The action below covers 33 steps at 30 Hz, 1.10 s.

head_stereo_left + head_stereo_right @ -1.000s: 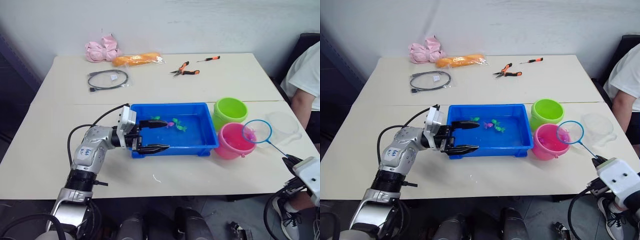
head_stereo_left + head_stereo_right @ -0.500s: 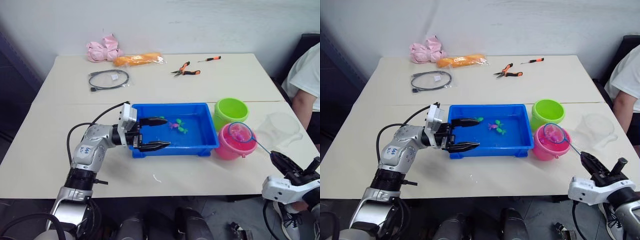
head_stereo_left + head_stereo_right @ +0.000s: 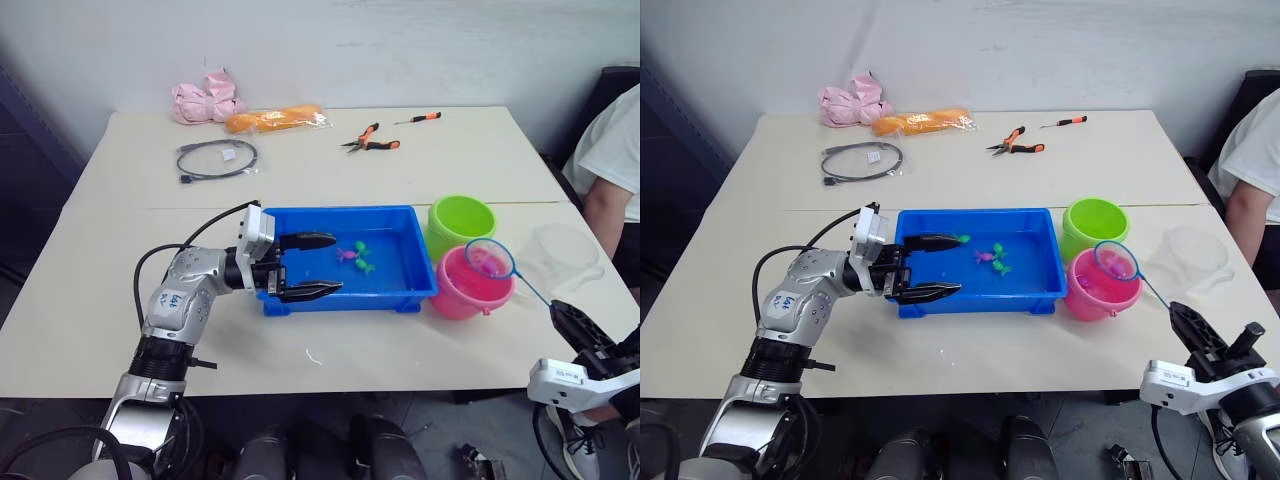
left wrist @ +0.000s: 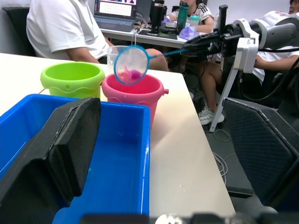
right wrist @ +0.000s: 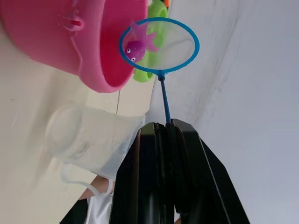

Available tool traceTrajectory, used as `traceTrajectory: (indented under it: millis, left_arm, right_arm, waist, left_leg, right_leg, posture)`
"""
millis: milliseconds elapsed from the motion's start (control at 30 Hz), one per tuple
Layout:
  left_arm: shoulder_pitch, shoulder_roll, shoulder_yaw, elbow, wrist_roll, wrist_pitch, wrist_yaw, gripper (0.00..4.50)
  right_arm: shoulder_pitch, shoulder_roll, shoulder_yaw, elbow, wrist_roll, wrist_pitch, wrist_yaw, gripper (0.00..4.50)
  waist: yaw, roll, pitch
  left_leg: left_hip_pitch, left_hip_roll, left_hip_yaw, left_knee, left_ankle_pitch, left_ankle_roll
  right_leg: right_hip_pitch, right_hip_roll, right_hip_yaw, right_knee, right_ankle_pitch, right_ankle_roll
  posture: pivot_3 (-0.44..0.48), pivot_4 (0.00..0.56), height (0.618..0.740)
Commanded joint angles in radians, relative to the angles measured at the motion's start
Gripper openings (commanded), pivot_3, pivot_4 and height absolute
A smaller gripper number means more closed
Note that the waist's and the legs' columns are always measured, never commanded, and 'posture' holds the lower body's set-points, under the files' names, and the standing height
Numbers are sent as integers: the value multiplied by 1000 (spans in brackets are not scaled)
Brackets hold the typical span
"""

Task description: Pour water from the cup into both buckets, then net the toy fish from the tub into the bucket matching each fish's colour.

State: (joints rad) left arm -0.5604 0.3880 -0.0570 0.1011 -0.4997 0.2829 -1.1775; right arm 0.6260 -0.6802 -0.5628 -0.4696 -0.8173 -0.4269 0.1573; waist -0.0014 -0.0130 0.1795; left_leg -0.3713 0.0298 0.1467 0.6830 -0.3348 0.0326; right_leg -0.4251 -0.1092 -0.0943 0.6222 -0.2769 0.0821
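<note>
While the wide cream-coloured table (image 3: 110, 300) carries everything, the shallow rectangular bright blue plastic tub (image 3: 345, 297) sits near the middle of its front half, holding water and a few tiny pink and green plastic toy fish (image 3: 356, 258). The left gripper (image 3: 307, 266) hovers over the tub's left end with its two black fingers spread, not touching the tub. Just beyond the tub's right end stand the small lime green plastic bucket (image 3: 461, 221) and, nearer the front edge, the small pink plastic bucket (image 3: 462, 291), side by side within easy reach. A clear plastic cup with a handle (image 3: 566, 256) rests towards the table's right edge, apparently set aside after pouring. The right gripper (image 5: 164, 125), fingers pressed on the thin handle, holds the small round blue-rimmed net (image 5: 159, 45) over the pink bucket's mouth, a pink fish (image 5: 137, 44) caught in its mesh, so the fish can drop into the bucket of its own colour.
</note>
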Motion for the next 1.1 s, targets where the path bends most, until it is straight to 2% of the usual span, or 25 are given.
traceTrajectory:
  millis: [33,333,467,567,667,833,967,1100]
  left_arm:
    - [-19,-4,13,-12,-11,-10,-2,4439]
    - [-21,-17,14,-1,-7,-16,3,4439]
    - [-13,-6,20,-11,-8,-13,3,4439]
    - [-2,20,40,-9,-10,-14,-2,4439]
    - [4,55,66,9,-9,-19,-3,4439]
    - [31,156,151,39,-12,-19,-2,4439]
    - [63,216,191,28,-8,-26,5,4439]
    - [95,238,217,15,-11,-36,14,4439]
  right_arm:
    - [-24,42,-57,-31,5,64,-17,0]
    - [-36,46,-26,-62,-20,39,-17,0]
    - [-42,67,-51,-63,39,68,-3,0]
    - [-91,95,-18,-114,335,151,122,0]
    - [-143,65,15,-187,621,228,265,0]
    - [-297,-11,80,-296,1119,615,431,0]
    - [-439,-107,249,-315,1146,878,436,0]
    - [-626,-142,448,-288,1091,1049,403,0]
  waist:
    - [0,0,0]
    - [0,0,0]
    - [0,0,0]
    - [-2,0,0]
    - [-7,0,0]
    - [-12,0,0]
    - [-1,0,0]
    - [2,0,0]
  left_leg:
    - [0,0,0,0,0,0]
    - [1,1,0,0,0,-1]
    - [1,0,0,0,0,0]
    - [1,0,0,0,0,0]
    - [2,1,0,0,0,0]
    - [2,2,-1,0,0,0]
    - [1,1,-2,0,0,1]
    - [0,0,-2,1,-1,3]
  right_leg:
    - [0,0,0,0,0,0]
    - [0,1,1,1,0,-1]
    - [0,0,1,1,0,-1]
    - [0,0,1,1,0,-1]
    - [0,-1,2,2,0,-1]
    - [0,-3,2,3,-1,-1]
    - [-1,-5,-1,3,-1,-2]
    - [-1,-7,-3,2,-1,-2]
  posture:
    - [0,150,740]
    - [0,150,740]
    - [0,150,740]
    - [0,150,740]
    - [0,150,740]
    - [0,150,740]
    - [0,150,740]
    - [0,150,740]
